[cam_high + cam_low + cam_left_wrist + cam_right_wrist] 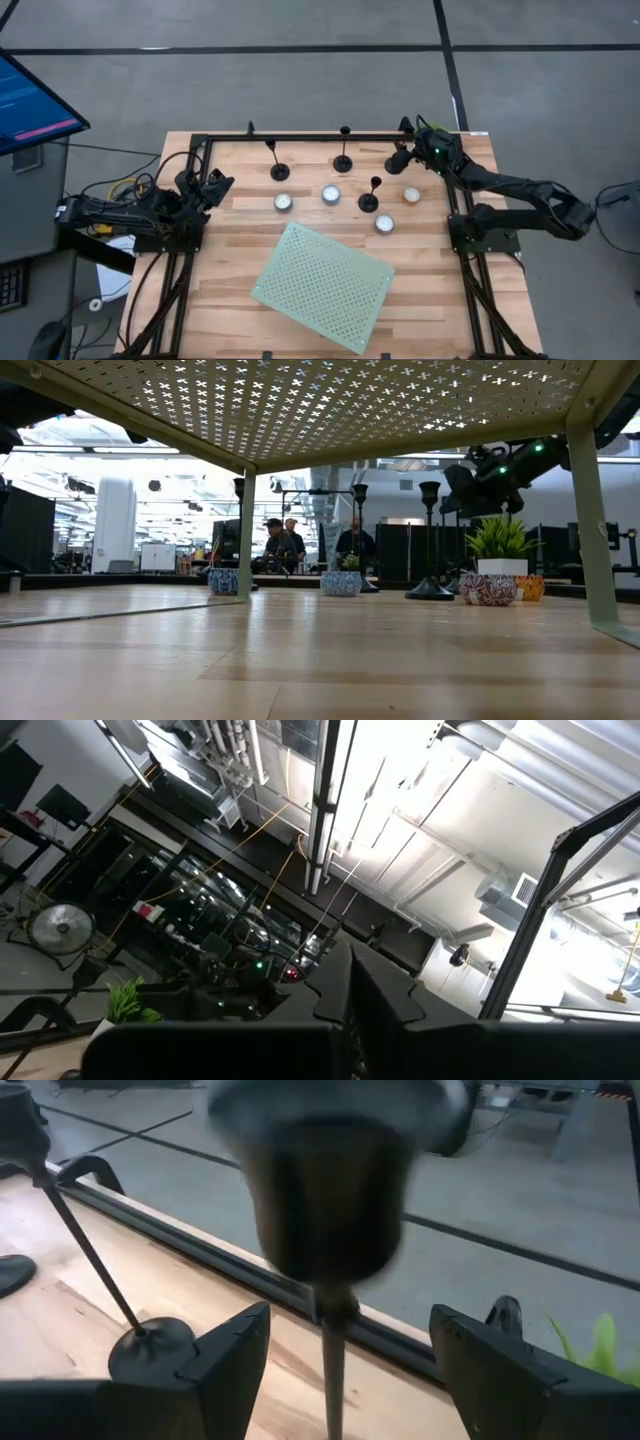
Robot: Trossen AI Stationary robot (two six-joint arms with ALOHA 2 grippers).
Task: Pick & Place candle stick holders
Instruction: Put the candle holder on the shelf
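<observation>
The worktop (420, 300) is pale planked wood with visible grain, framed by a thin black metal rail (300, 137) along its far edge and down both sides. Three black candle stick holders show in the high view, each a flat round base with a thin stem and a small cup: one (279, 171) far left, one (343, 162) near the far rail, one (369, 201) standing among the candles. Four low white round tealight candles (331, 194) sit in a loose row across the middle of the worktop. A pale green perforated metal sheet (320, 285) lies skewed on the near half, one corner close to the near edge; the low view looks out from under it, past its thin legs.

The right gripper (398, 160) hangs at the far right corner, just inside the rail, above the worktop. In the right wrist view its jaws stand wide apart, and a fourth holder (325, 1210) shows close up between them, its dark smooth cup large and blurred, its stem running down the gap; no contact with either finger can be made out. Bare wood lies open between this corner and the candle row.

The left gripper (215, 185) rests at the left rail; whether its jaws are open I cannot tell
</observation>
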